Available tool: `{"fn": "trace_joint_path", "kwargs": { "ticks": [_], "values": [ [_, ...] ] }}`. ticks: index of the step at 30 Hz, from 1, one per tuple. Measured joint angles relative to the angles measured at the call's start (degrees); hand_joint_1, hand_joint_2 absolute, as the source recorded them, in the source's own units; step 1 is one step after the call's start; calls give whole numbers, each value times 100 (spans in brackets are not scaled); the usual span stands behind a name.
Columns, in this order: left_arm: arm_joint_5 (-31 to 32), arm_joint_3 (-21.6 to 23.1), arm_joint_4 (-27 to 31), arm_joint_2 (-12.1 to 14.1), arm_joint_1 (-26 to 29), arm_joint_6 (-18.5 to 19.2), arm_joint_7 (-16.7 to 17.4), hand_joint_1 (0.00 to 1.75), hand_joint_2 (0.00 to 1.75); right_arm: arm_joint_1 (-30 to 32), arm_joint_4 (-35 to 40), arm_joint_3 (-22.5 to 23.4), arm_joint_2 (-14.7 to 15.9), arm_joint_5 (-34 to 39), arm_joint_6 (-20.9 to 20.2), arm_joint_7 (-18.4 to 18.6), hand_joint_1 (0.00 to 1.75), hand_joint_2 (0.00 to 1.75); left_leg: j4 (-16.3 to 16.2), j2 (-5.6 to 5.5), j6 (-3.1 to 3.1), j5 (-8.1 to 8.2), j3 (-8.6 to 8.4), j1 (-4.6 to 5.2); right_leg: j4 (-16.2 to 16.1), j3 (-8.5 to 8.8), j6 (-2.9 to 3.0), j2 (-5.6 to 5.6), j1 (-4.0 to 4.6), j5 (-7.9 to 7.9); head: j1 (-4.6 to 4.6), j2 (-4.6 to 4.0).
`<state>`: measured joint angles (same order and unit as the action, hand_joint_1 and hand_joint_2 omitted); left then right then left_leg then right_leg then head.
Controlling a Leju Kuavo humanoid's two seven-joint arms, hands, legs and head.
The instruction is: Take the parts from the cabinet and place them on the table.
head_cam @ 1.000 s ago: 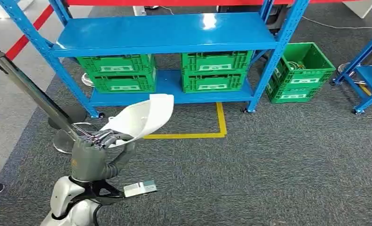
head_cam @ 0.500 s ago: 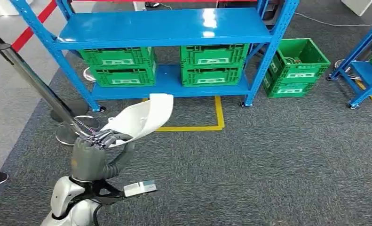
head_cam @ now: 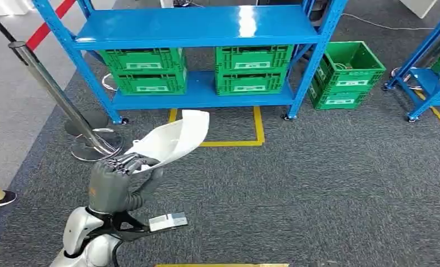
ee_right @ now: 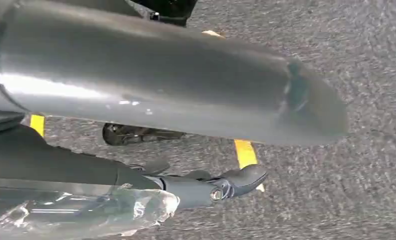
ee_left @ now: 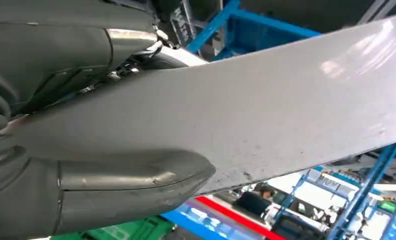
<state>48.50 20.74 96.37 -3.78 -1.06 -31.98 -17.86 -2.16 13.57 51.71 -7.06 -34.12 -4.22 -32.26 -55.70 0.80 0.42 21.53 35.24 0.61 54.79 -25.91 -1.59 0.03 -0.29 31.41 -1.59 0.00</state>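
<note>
L hand holding white part, over carpet.
My left hand (head_cam: 120,167) grips the white curved part (head_cam: 173,139) at its 8 o'clock end; blue cabinet (head_cam: 198,33) w/ green crates (head_cam: 145,69) at 12. My right hand (ee_right: 195,187): fingers out straight, nothing held.

My left hand (head_cam: 120,167): dark grey ribbed cover at the wrist, thick grey thumb, darker thin fingers w/ shiny metal joints at the knuckles. Small orange mark on the cover's side. Forearm (head_cam: 79,231) is glossy white, rounded shell, black bracket w/ a small silver-green box clipped on. Right hand (ee_right: 185,125): smooth shiny grey thumb, dark fingers w/ a small round screw near one tip
</note>
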Motion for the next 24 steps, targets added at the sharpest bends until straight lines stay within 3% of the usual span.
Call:
{"fn": "trace_joint_path", "kwargs": {
  "ticks": [1, 2, 3, 4, 5, 6, 7, 8, 9, 10, 11, 12, 13, 15, 17, 19, 20, 22, 23, 24],
  "values": [
    [0, 2, 0, -2, 1, 0, -2, 175, 175, 2, 0, 4, 0, 0, 0, 0, 0, 0, 4, 1, -30, -28, 4, -14, 15, -18, 43, 2, 12, -17, 4, 0],
    [0, 2, 0, -2, 3, 0, -2, 175, 175, 14, 0, 7, -2, 0, 0, 2, 0, 0, -13, -5, -59, -28, 28, -15, -3, -37, 123, -14, -16, -73, -5, 0],
    [-2, 2, 0, 0, 7, 0, -2, 175, 175, 16, 0, 11, 0, 0, 0, 2, 0, 0, -119, -26, -110, 167, 72, -29, -3, -76, 184, -32, -23, -111, 13, 0],
    [-2, 2, 0, 7, 10, 0, -2, 175, 175, 17, 0, 15, 0, 0, 0, 2, 0, 0, -397, -31, -145, 469, 167, -39, -1, -115, 224, -37, -22, -146, 28, 0],
    [-2, 2, -2, 9, 12, 0, -2, 175, 175, 16, 0, 17, 0, 0, 0, 0, 0, 0, -877, -31, -179, 817, 324, -57, 1, -117, 237, -41, -19, -189, 39, 0],
    [-2, 2, -6, 11, 15, 0, -2, 175, 175, 19, 0, 17, 0, 0, 0, 2, 0, 0, -1340, -31, -197, 1056, 472, -64, 12, -161, 242, -41, -13, -232, 37, 0],
    [-2, 2, -11, 13, 20, 0, -2, 175, 175, 24, 0, 17, 0, 0, 0, 2, 0, 0, -1693, -32, -206, 1166, 570, -69, 25, -213, 241, -41, -8, -267, 41, 0],
    [-2, 2, -20, 15, 28, 0, -2, 175, 175, 32, 0, 20, 0, 0, 0, 2, 0, 0, -1825, -33, -206, 1142, 561, -75, 46, -269, 237, -41, -3, -293, 37, 0],
    [-2, 2, -28, 17, 33, 0, -2, 175, 175, 34, 0, 24, 0, 0, 0, 2, 0, 0, -1680, -33, -190, 1004, 424, -76, 69, -310, 232, -38, 3, -304, 37, 0],
    [-2, 2, -28, 15, 34, 0, -2, 175, 175, 33, 0, 26, 0, 0, 0, 2, 0, 0, -1325, -33, -162, 801, 192, -74, 97, -342, 230, -35, 14, -308, 41, 0],
    [-2, 2, -28, 15, 32, 0, -2, 175, 175, 30, 0, 28, 0, 0, 0, 2, 0, 0, -778, -34, -115, 569, -147, -69, 124, -355, 230, -28, 25, -308, 39, 0],
    [-2, 2, -28, 15, 30, 0, -2, 175, 175, 29, 0, 31, -2, 0, 0, 2, 0, 0, -293, -44, -47, 472, -434, -49, 138, -363, 229, -26, 26, -307, 37, 0],
    [-2, 2, -28, 15, 30, 0, -2, 175, 175, 29, 0, 39, -16, 0, -2, 0, 0, 0, -150, -49, 7, 561, -540, -38, 159, -406, 198, -26, 54, -323, 21, 0],
    [-2, 2, -28, 15, 27, -2, -2, 175, 175, 18, 0, 55, -15, 0, -4, 0, 0, 0, -76, -49, 15, 543, -500, -8, 160, -447, 132, -25, 24, -363, 32, 0],
    [0, 2, -26, 9, 25, -2, -2, 175, 175, 21, 0, 59, -15, 0, -4, 2, 0, 0, 6, -50, 87, 500, -482, -29, 141, -459, 54, -39, 47, -396, 30, 0],
    [0, 2, -26, 2, 18, -2, -2, 175, 175, 26, 0, 61, -13, 0, -4, -2, 0, 0, 64, -32, 127, 433, -472, -71, 325, -590, 17, -14, 34, -186, 6, 0],
    [-2, 2, -28, -6, 13, 0, -2, 175, 175, 21, 0, 63, -13, 0, -4, 0, 0, 0, 62, -30, 154, 409, -426, -67, 888, -842, -16, -12, 4, 141, -44, 0],
    [-2, 2, -31, -7, 18, 0, -2, 175, 175, 34, 0, 66, -11, 0, -2, 0, 0, 0, 56, 1, 171, 375, -365, -49, 1797, -1245, -64, -11, -12, 537, -44, 2],
    [-25, 4, -37, -11, 25, 23, -2, 175, 175, 43, 0, 68, -11, 0, -2, 0, 0, 0, 55, 20, 170, 358, -343, -42, 2021, -1346, -79, -12, -15, 568, -51, 0],
    [-178, 4, -39, -9, 26, 169, -2, 175, 175, 46, 0, 70, -11, -9, -7, 2, 0, 0, 54, 36, 162, 350, -336, -40, 1940, -1287, -84, -13, -19, 453, -48, 0]
  ]
}}
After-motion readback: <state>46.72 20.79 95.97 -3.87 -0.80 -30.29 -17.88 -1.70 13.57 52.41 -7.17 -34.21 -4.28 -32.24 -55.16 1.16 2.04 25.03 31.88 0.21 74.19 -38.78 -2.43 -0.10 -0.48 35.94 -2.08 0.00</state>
